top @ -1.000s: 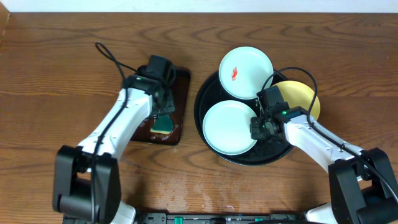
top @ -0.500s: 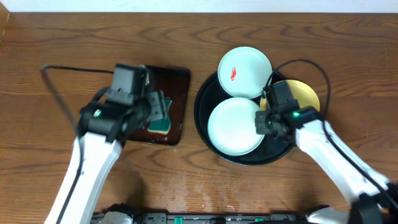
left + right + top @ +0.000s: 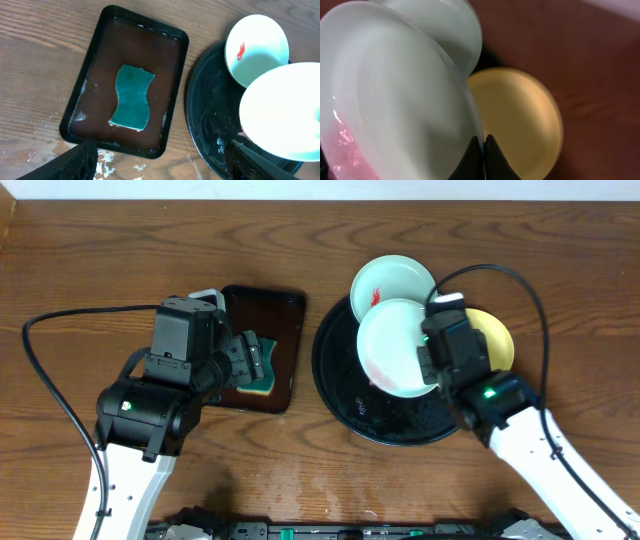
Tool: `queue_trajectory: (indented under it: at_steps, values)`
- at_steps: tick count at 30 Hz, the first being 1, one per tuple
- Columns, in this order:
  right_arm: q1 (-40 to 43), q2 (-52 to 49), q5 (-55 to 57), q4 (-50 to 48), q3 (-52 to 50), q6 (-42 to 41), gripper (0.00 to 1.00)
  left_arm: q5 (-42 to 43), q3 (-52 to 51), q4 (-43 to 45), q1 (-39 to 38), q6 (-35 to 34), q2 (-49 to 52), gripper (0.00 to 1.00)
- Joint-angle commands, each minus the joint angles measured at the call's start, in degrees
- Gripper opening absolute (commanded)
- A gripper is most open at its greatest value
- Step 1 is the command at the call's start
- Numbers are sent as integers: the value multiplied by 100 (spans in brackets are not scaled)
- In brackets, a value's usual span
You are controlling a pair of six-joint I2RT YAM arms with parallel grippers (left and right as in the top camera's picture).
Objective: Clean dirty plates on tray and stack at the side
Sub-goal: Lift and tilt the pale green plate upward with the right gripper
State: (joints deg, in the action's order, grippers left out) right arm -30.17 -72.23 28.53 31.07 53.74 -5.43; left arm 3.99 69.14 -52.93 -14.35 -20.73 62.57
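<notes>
My right gripper (image 3: 430,352) (image 3: 483,145) is shut on the right rim of a pale mint plate (image 3: 395,348) (image 3: 395,95). That plate is tilted and held above the black tray (image 3: 345,395) (image 3: 202,125), with a pink smear near its lower edge. A second mint plate (image 3: 392,278) (image 3: 257,47) with a red smear rests on the tray's far rim. The yellow plate (image 3: 492,338) (image 3: 520,117) lies at the tray's right side. My left gripper (image 3: 252,362) (image 3: 160,170) hangs open above the brown tray, holding nothing.
A small rectangular dark brown tray (image 3: 285,305) (image 3: 100,65) sits left of the black tray, with a green sponge (image 3: 262,380) (image 3: 131,97) lying in it. White flecks mark the wood (image 3: 115,162) by its near edge. Cables loop from both arms.
The left gripper opened and rose away from the brown tray. The right gripper closed on the near mint plate's rim and lifted it, tilted, off the black tray.
</notes>
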Motion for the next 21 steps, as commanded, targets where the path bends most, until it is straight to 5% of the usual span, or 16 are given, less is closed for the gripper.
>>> queue_trajectory:
  at_steps: [1, 21]
  values:
    - [-557, 98, 1314, -179, 105, 693, 1, 9, 149, -22, 20, 37, -7, 81]
    - [-2767, 98, 4131, -960, 105, 1908, 1, 9, 149, -22, 20, 37, -7, 82]
